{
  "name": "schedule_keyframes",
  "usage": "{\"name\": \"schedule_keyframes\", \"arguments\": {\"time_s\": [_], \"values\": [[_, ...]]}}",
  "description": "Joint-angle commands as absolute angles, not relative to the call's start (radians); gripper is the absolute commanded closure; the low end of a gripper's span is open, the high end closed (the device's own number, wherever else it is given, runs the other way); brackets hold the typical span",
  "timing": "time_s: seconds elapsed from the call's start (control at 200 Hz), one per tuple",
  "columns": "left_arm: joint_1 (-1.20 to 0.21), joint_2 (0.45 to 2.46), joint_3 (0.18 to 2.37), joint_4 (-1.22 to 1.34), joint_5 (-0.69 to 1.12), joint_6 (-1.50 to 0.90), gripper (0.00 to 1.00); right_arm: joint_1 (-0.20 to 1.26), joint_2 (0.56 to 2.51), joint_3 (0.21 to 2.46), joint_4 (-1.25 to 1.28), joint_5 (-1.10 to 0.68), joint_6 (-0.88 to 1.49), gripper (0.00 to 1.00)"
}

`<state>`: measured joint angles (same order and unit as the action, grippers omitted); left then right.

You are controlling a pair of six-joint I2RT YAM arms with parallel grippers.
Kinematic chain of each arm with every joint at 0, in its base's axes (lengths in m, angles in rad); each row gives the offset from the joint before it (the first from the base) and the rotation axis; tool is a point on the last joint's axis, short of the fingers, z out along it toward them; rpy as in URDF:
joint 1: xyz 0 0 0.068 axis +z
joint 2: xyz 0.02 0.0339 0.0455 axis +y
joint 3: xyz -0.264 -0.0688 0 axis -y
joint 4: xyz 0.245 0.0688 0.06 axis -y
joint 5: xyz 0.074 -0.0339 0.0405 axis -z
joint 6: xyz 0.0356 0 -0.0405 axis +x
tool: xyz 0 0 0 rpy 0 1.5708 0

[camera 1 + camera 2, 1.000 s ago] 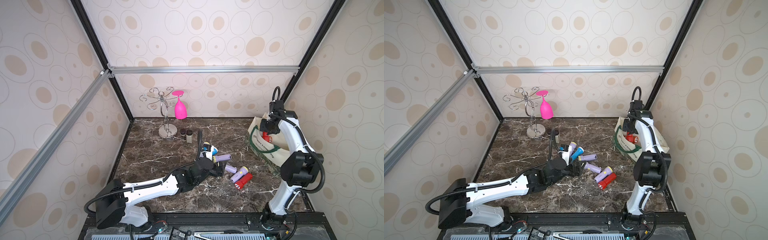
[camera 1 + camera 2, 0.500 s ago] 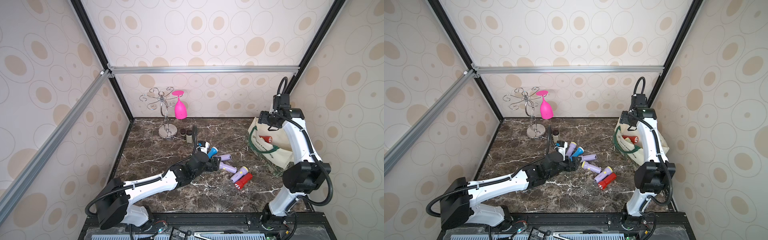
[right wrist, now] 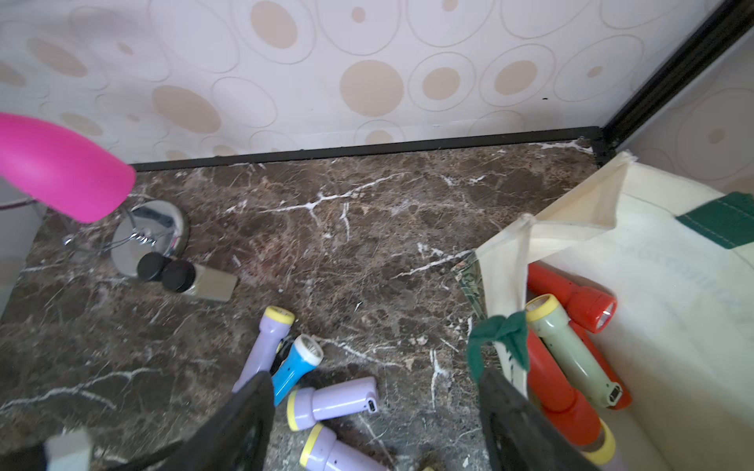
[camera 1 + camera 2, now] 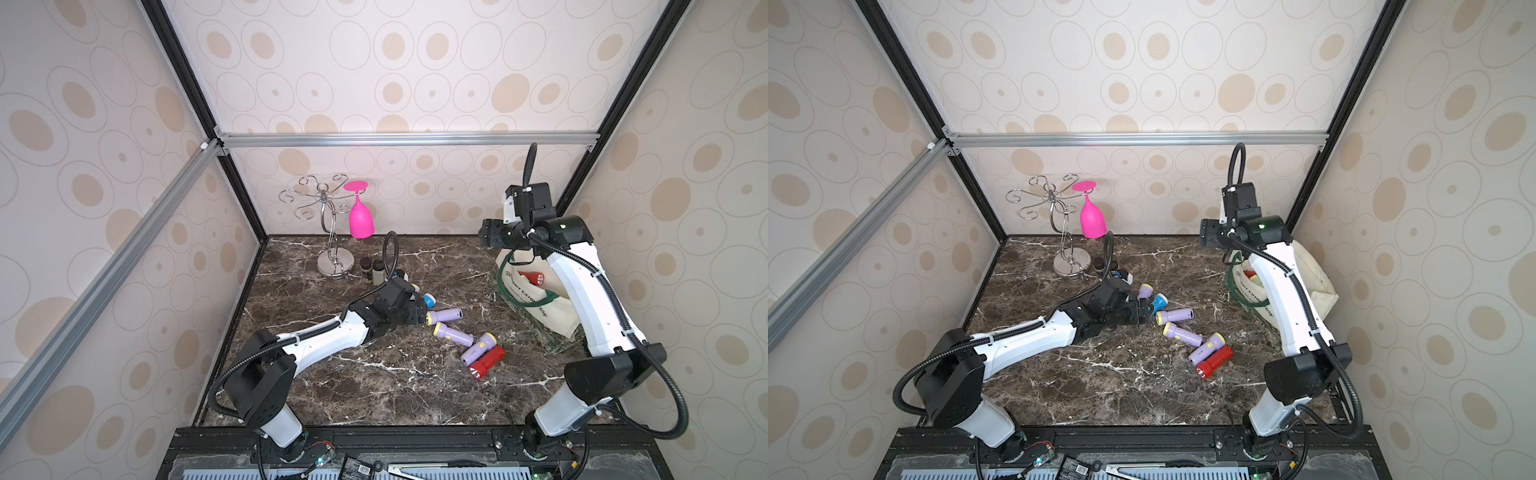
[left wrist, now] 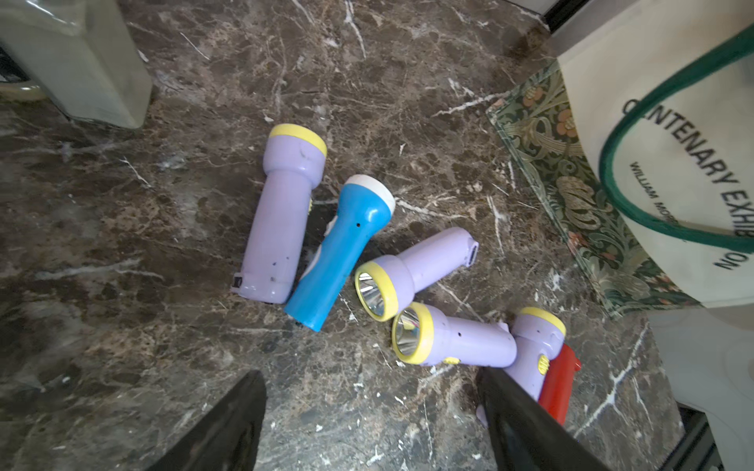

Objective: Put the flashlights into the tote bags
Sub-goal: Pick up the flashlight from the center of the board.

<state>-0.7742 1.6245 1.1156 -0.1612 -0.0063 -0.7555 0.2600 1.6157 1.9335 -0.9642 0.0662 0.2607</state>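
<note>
left tool (image 5: 371,395) wide open, empty, over loose flashlights (image 5: 424,265) on surface (image 5: 122,244) | right tool (image 3: 375,399) open, empty, beside tote bag (image 3: 673,285) holding red and green flashlights | green handle (image 3: 497,338) droops at bag rim, perhaps touching that tool's finger | jars (image 3: 167,271), pink glass (image 3: 61,167) well apart

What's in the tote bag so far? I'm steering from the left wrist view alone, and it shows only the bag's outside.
Observer: The right wrist view looks into the tote bag. At least two red flashlights and one pale green flashlight lie inside.
Operator: Is the right gripper bringing another one?
Observer: No. The right gripper is open with nothing between its fingers, raised near the bag's mouth.
</note>
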Motion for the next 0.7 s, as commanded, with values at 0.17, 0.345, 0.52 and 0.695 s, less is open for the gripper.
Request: {"name": "schedule_keyframes", "arguments": {"time_s": [0.17,0.345,0.52,0.695], "values": [[-0.703,1.79,1.309,-0.334,-0.066,-0.62,0.24,0.38,1.438,1.735,-1.026,0.001,0.308,0.12],[-0.672,1.873,1.385,-0.354,-0.065,-0.597,0.25,0.437,1.365,1.599,-1.031,-0.108,0.316,0.11],[-0.663,1.964,1.471,-0.377,-0.042,-0.576,0.25,0.494,1.322,1.492,-1.025,-0.172,0.321,0.1],[-0.661,2.046,1.549,-0.404,-0.027,-0.565,0.27,0.501,1.282,1.426,-0.992,-0.192,0.345,0.09]]}}
